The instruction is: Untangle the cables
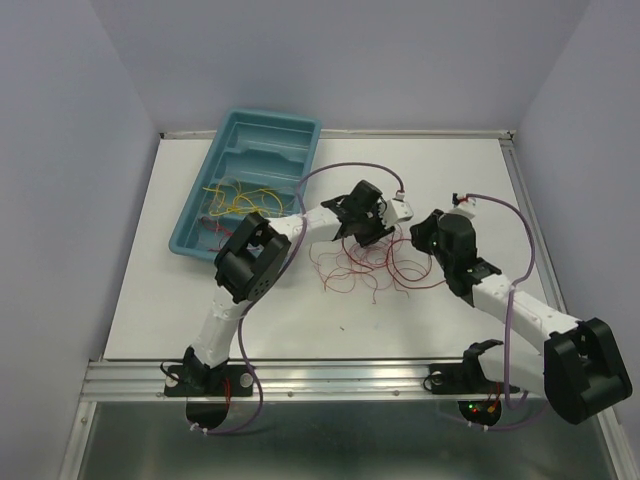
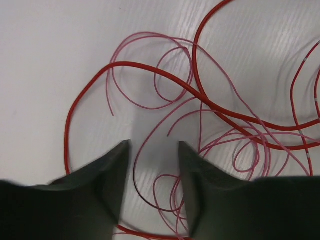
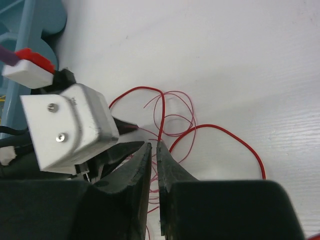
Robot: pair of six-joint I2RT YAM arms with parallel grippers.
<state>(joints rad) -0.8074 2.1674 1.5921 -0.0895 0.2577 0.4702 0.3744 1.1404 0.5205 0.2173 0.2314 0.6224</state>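
Left gripper (image 2: 154, 150) released, straddling one strand of the thin curly red cables (image 1: 365, 265) tangled on the white tabletop (image 1: 330, 330). Right gripper (image 3: 154, 147) clenched on nothing. Farther off, thin yellow cables (image 1: 245, 195) lie in the teal plastic tray (image 1: 265, 135). I judge most untangling remains.

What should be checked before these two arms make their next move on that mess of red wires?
1. Left gripper open: ok, fingers apart over the table.
2. Something to grab: ok, a thin strand lies in that gap.
3. Right gripper gripping: not ok, closed on nothing.
4. Arms clear of each other: ok, but close.
5. Red wires separated: not ok, the loops overlap.
6. Tray reachable: ok, it already holds yellow wires.
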